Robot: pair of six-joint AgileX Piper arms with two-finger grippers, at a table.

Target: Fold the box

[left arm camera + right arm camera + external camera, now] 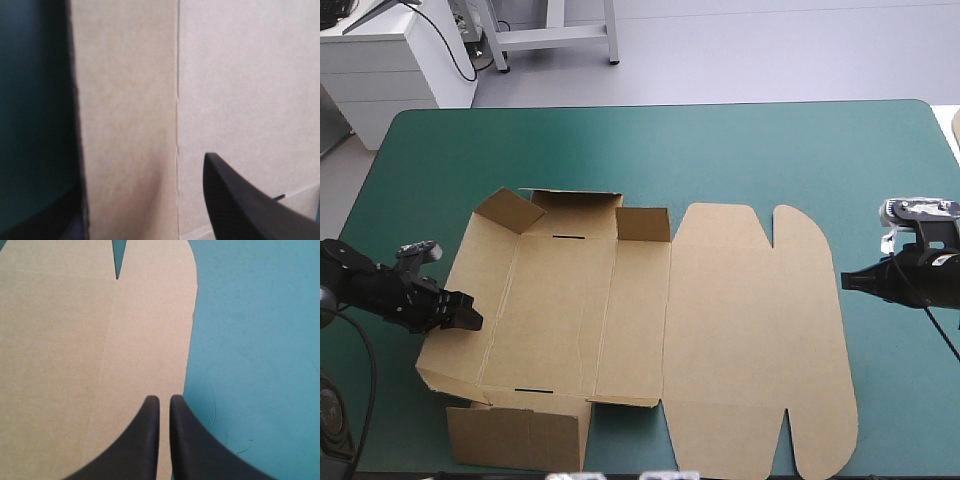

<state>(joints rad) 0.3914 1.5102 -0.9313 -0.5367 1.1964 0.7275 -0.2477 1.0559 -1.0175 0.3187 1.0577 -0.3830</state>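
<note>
High view: the brown box (570,320) lies part-raised on the teal-green worktop (770,150), long axis left to right, its left wall inside the spread left tool (470,312), while the right tool (845,281), pressed together, points at the flat lid's right edge.

We note a plain brown box (720,330), marked by faint crease lines and two dark slots, on the uniform teal-green tabletop (720,150). The left claw (472,313) and right claw (844,281) are black.
</note>
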